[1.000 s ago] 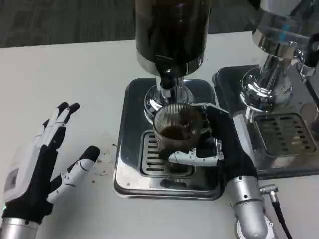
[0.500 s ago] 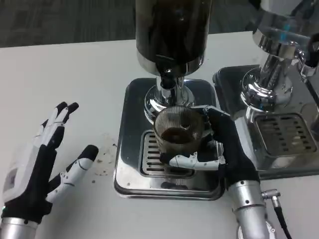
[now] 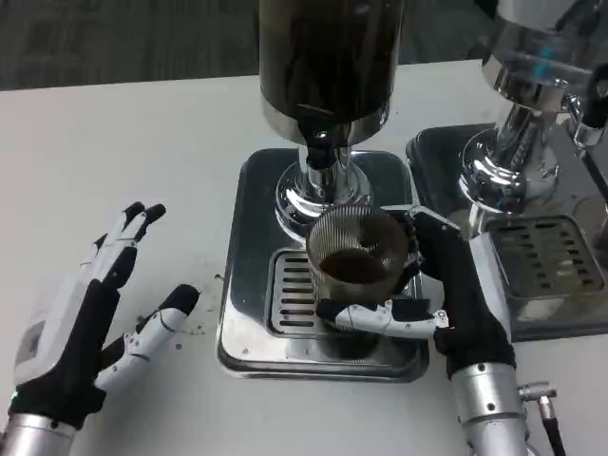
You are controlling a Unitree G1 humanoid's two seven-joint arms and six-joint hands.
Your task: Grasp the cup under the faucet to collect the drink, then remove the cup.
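Right hand [image 3: 446,294] grasps ribbed clear glass cup [image 3: 359,255] around side wall; cup sits over slotted steel drip tray [image 3: 285,304], just near of chrome faucet [image 3: 319,157], dark drink inside. Left hand [image 3: 90,318] released, fingers spread, held above white counter [image 3: 114,161] well left. Judgement: glass rigid, breakable, ribs aid grip; liquid adds weight, spills if tilted. Hold mid-wall, upright.
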